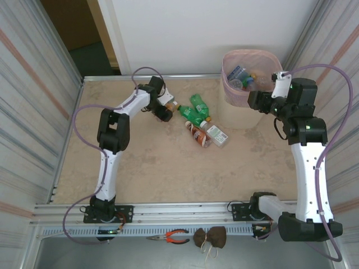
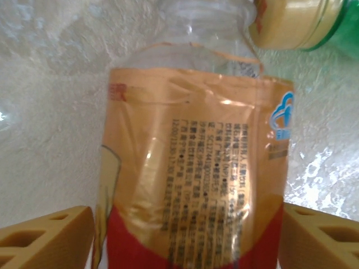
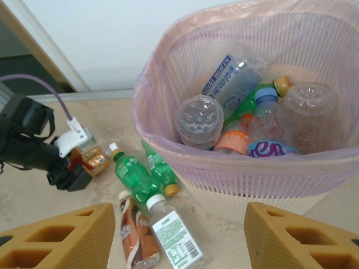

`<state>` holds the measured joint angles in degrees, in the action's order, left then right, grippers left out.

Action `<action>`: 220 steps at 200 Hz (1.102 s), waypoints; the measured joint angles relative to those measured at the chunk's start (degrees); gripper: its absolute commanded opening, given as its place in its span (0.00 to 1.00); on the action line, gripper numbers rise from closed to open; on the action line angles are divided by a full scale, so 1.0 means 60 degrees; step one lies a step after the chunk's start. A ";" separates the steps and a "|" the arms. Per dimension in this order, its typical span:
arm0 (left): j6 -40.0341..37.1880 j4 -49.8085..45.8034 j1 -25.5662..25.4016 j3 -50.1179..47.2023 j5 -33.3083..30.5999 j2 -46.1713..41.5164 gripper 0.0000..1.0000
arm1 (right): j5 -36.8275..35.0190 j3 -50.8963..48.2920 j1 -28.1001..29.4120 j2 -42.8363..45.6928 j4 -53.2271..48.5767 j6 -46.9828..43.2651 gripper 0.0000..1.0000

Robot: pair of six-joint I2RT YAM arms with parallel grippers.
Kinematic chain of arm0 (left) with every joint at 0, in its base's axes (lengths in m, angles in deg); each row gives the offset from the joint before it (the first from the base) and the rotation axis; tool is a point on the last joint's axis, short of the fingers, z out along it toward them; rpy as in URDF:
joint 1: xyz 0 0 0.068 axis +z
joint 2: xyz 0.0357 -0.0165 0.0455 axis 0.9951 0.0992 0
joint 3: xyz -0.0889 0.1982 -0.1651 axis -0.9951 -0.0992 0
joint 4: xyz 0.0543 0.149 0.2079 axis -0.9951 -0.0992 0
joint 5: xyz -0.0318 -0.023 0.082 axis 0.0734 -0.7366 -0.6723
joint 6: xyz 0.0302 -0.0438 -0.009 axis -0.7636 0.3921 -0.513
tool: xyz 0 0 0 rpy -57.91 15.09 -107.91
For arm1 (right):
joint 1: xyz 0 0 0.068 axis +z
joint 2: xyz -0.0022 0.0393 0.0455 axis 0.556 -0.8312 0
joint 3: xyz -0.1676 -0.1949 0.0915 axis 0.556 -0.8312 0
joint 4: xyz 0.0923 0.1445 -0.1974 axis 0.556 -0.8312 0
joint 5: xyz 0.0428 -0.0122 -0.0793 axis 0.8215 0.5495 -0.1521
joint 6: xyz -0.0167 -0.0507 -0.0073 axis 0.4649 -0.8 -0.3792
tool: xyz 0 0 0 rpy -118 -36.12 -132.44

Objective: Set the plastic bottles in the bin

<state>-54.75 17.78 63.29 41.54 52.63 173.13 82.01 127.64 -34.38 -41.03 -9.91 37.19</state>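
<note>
The left jaws are straddling an orange-labelled bottle [image 2: 196, 168] that is lying on the bench [image 1: 140, 162]. One finger [image 2: 45, 238] is sitting at each side of its red-banded end. The pads are lining up with the label's edges, but I cannot tell whether they are pressing in or only standing beside it. Just beyond these jaws and to their right, a green bottle [image 2: 343, 31] is lying with its yellow cap [image 2: 289, 22] close to the orange-labelled bottle's shoulder.

The right jaws are standing wide with nothing between them. They are hanging just short of the bin [image 3: 241, 174] and looking down over its near rim. Ahead of these jaws, several bottles are lying jumbled inside the bin. Among them are a blue-labelled bottle [image 3: 227, 78], an upturned clear bottle [image 3: 199, 120] and a green one with a yellow cap [image 3: 255, 102].

Below the right jaws and to their left, more bottles are lying on the bench beside the bin. The green bottle is lying there next to a second green bottle [image 3: 160, 168]. Nearer these jaws are a brown-labelled bottle [image 3: 137, 238] and a white-capped clear bottle [image 3: 175, 234]. The orange-labelled bottle is lying farther left, well apart from the right jaws.
</note>
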 measured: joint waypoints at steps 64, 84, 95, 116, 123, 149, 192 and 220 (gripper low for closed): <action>-0.0062 0.0047 0.0004 -0.0076 0.0011 0.0033 0.58 | 0.0000 -0.0124 0.0102 0.0007 0.0007 0.0000 0.61; -0.0055 0.0098 0.0004 -0.0368 0.0007 -0.0160 0.55 | 0.0004 -0.0135 0.0160 0.0011 0.0025 0.0007 0.61; -0.0051 0.0113 0.0004 -0.0576 0.0004 -0.0306 0.55 | 0.0011 -0.0138 0.0171 0.0025 0.0084 0.0047 0.61; 0.0015 0.0120 0.0011 -0.1129 0.0004 -0.0754 0.54 | 0.0084 -0.0302 0.0229 0.0124 0.0342 0.0277 0.61; 0.0022 0.0117 0.0011 -0.1326 0.0004 -0.0936 0.54 | 0.0127 -0.0412 0.0248 0.0175 0.0466 0.0382 0.60; 0.0171 0.0182 0.0022 -0.2102 0.0127 -0.1938 0.54 | 0.0390 -0.0831 0.0444 0.0321 0.0940 0.0841 0.60; 0.0667 0.0761 0.0066 -0.3810 0.0634 -0.4739 0.54 | 0.0860 -0.1195 0.0954 0.0390 0.1596 0.1428 0.61; 0.1137 0.1373 0.0073 -0.4856 0.1672 -0.6532 0.54 | 0.1279 -0.1293 0.1344 0.0463 0.2218 0.1716 0.61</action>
<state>-47.93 26.02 63.73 12.40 62.67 133.94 89.68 119.88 -26.31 -38.25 3.40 47.48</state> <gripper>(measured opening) 0.572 0.609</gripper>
